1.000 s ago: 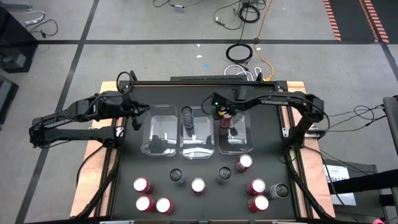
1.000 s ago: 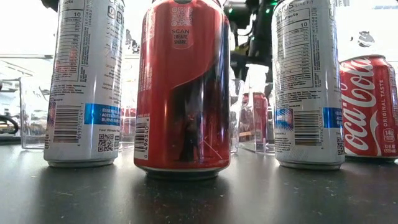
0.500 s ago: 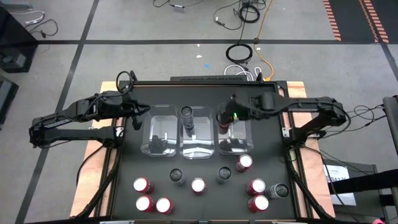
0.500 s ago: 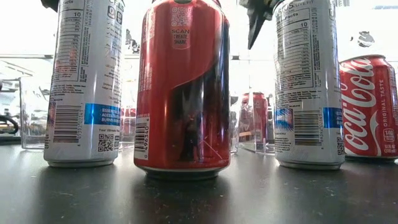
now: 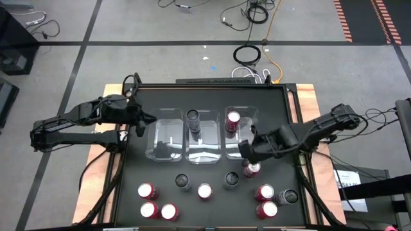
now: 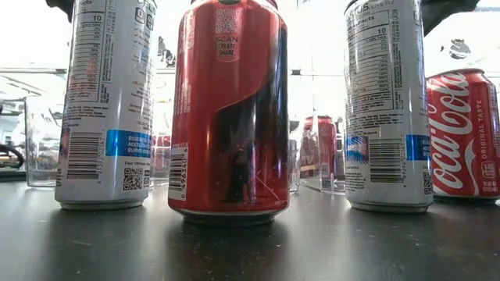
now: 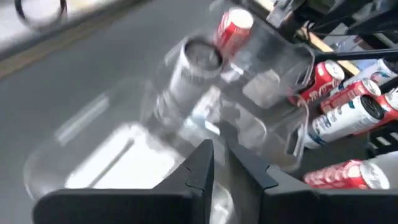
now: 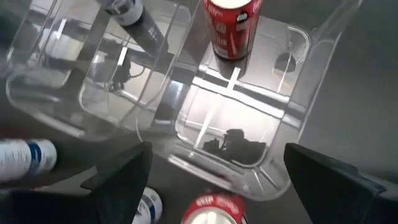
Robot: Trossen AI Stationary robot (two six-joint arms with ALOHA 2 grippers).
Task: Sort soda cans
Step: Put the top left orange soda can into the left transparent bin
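Three clear bins stand side by side mid-table. The left bin point(image 5: 166, 136) holds nothing. A grey can point(image 5: 192, 117) stands in the middle bin, and a red can point(image 5: 232, 119) point(image 8: 233, 28) stands upright in the right bin point(image 5: 243, 144). Several red cans and three dark-topped ones stand in the near half, among them a red one point(image 5: 252, 168) point(image 8: 214, 210). My right gripper point(image 5: 247, 151) point(image 8: 217, 180) is open and empty over the right bin's near end, just above that red can. My left gripper point(image 5: 140, 125) point(image 7: 221, 158) is shut and empty beside the left bin's left wall.
In the low view tall cans stand close to the camera: a silver one point(image 6: 107, 101), a red one point(image 6: 230, 109), a silver one point(image 6: 387, 101) and a red one point(image 6: 462, 133). Cables lie on the floor beyond the table's far edge point(image 5: 212, 85).
My right gripper has left the red can standing in the right bin. It has drawn back toward the table's right edge and then gone toward the near edge, to the bin's near end. The can has stayed upright where it was set.
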